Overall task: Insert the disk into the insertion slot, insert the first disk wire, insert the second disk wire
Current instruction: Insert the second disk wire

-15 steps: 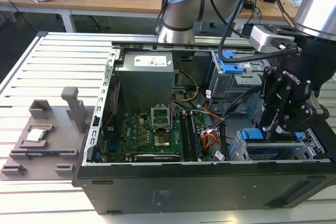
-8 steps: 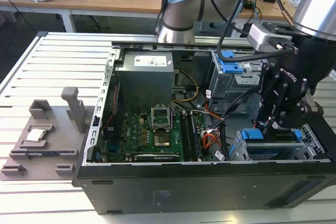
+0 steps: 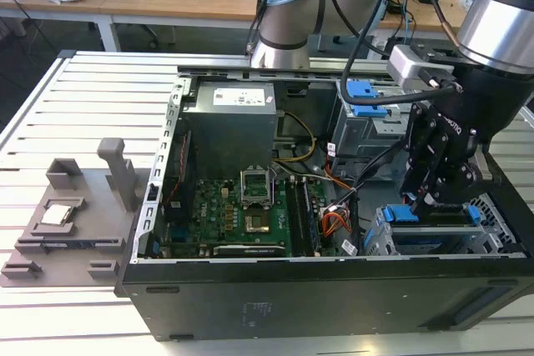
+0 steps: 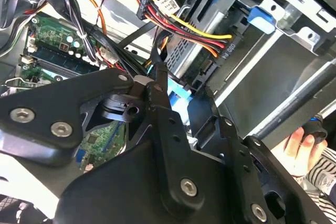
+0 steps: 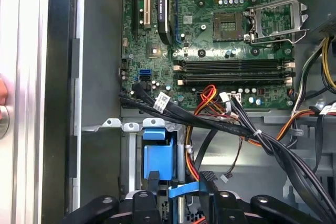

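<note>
My gripper (image 3: 432,202) hangs low over the insertion slot (image 3: 392,239), a grey drive cage in the open computer case's near corner on the exterior view's right. The disk (image 3: 434,235) lies inside that cage under the gripper, with its blue bracket (image 3: 401,213) showing on either side. In the first wrist view a blue bracket block (image 5: 157,150) sits just ahead of my gripper (image 5: 179,182), and a thin blue strip lies in the gap. A bundle of black wires (image 5: 210,124) crosses above the cage. Red, yellow and orange wires (image 4: 184,27) run to a black plug beyond my gripper (image 4: 181,85).
The motherboard (image 3: 234,214) and the grey power supply (image 3: 229,122) fill the case's left half. A taller bay with a blue latch (image 3: 363,97) stands behind the gripper. A grey fixture (image 3: 67,214) rests on the slatted table at the exterior view's left. A person's hand (image 4: 302,142) is beside the case.
</note>
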Controlling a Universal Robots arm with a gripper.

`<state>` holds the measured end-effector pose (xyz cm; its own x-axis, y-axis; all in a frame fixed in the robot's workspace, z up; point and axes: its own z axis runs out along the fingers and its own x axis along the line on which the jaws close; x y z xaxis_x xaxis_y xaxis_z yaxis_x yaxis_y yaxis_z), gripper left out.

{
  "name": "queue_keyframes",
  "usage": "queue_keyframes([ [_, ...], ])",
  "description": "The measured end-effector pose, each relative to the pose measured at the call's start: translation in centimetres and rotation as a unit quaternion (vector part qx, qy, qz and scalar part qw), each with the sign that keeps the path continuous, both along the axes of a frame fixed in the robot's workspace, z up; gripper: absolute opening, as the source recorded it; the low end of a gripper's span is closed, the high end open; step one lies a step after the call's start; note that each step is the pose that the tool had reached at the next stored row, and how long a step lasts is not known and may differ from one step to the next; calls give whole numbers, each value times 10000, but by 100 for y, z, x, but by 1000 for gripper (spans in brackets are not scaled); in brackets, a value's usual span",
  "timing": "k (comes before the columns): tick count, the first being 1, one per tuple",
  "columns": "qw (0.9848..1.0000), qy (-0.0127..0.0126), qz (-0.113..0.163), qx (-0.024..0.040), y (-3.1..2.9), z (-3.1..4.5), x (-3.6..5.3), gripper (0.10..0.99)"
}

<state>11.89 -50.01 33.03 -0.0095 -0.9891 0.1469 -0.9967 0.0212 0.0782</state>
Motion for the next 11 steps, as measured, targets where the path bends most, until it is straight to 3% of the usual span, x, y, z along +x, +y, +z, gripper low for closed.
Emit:
queue_keyframes([
  [8,10000,0,0,-2,0,-3,1,416],
  [9,10000,0,0,-2,0,-3,1,353],
  [10,10000,0,0,-1,0,-5,1,235],
  [11,10000,0,0,-1,1,-5,1,235],
])
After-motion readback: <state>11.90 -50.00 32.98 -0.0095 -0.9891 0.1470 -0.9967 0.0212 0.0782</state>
